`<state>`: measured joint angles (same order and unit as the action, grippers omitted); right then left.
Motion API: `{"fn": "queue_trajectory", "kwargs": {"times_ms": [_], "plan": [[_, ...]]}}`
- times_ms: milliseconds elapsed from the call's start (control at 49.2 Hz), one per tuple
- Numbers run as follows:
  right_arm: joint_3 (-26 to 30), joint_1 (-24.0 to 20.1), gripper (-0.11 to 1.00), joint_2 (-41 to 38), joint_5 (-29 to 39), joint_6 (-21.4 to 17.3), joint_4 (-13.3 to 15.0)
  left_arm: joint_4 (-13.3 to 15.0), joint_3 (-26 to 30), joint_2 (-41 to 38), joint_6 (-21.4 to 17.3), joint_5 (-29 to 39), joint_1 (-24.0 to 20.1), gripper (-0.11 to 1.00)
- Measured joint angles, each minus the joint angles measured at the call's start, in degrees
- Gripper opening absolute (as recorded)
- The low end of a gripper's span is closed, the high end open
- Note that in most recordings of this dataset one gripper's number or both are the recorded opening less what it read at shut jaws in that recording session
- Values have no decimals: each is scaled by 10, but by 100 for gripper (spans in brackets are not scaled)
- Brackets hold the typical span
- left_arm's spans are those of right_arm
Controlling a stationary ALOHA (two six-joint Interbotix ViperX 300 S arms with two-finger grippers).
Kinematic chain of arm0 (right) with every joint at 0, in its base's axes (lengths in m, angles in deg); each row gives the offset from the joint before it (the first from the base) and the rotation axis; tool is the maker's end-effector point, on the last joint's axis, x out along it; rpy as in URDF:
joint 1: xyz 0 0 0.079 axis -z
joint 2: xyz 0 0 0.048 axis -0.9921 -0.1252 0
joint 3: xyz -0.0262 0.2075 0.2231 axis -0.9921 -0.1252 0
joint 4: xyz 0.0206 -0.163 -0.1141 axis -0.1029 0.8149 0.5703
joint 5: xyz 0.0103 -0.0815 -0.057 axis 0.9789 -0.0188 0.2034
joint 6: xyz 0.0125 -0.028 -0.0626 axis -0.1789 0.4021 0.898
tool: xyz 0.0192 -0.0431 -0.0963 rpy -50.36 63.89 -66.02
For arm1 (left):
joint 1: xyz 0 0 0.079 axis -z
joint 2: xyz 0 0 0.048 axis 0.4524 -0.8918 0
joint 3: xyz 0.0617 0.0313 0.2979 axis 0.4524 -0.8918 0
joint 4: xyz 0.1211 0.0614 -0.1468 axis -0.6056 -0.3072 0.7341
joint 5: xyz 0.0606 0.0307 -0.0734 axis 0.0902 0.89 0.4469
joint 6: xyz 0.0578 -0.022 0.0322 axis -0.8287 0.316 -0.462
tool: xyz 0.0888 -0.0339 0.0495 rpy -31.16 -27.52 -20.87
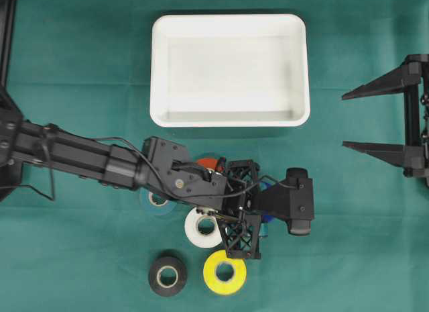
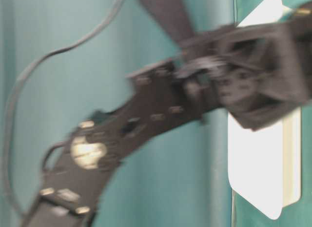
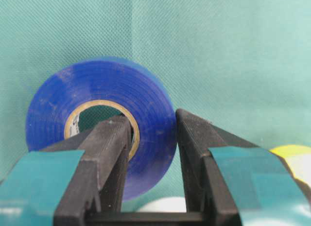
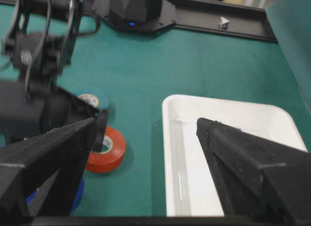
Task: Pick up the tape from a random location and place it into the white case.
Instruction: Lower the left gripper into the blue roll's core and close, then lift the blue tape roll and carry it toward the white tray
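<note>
Two fingers of the left gripper (image 3: 153,153) pinch the wall of the blue tape roll (image 3: 104,119): in the left wrist view one finger sits inside the core hole and the other presses the outer face, so the claw is clenched on the roll's band. The roll lies roughly flat between the fingers, its flat face turned toward the wrist camera and its core axis running along the camera's line of sight. Whether its lower edge touches the green cloth (image 3: 218,51) cannot be told.

From overhead the blue roll is nearly all hidden under the left gripper (image 1: 258,208); only a sliver of blue shows beside the black wrist. That view gives the surroundings instead. The white case (image 1: 230,69) lies well apart from the roll, toward the top of the picture, nothing inside it. Just beside the gripper sit a white roll (image 1: 203,227) and a yellow roll (image 1: 224,272); a black roll (image 1: 167,276) lies beyond them, and a teal roll (image 1: 155,201) and a red roll (image 1: 208,163) peek out from under the arm.

The right gripper (image 1: 375,121) hangs spread wide at the picture's right edge, holding nothing, well apart from the blue roll. Its own camera sees the red roll (image 4: 106,149) lying flat near the case's (image 4: 228,153) long side.

The table-level view is blurred; only the dark arm and a white patch of the case (image 2: 258,163) show.
</note>
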<state>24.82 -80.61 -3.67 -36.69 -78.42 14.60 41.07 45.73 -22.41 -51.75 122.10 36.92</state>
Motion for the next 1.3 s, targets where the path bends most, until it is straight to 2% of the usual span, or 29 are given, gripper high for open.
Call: {"fn": "queue_trajectory", "kwargs": {"times_ms": [386, 936, 1302], "plan": [[0, 0, 93, 0, 4, -1, 0, -2, 27, 100, -3, 70, 0, 24], [-1, 0, 93, 0, 7, -2, 0, -4, 130, 130, -27, 205, 1, 24], [0, 0, 93, 0, 9, -2, -1, -4, 141, 137, -28, 220, 1, 24]]}}
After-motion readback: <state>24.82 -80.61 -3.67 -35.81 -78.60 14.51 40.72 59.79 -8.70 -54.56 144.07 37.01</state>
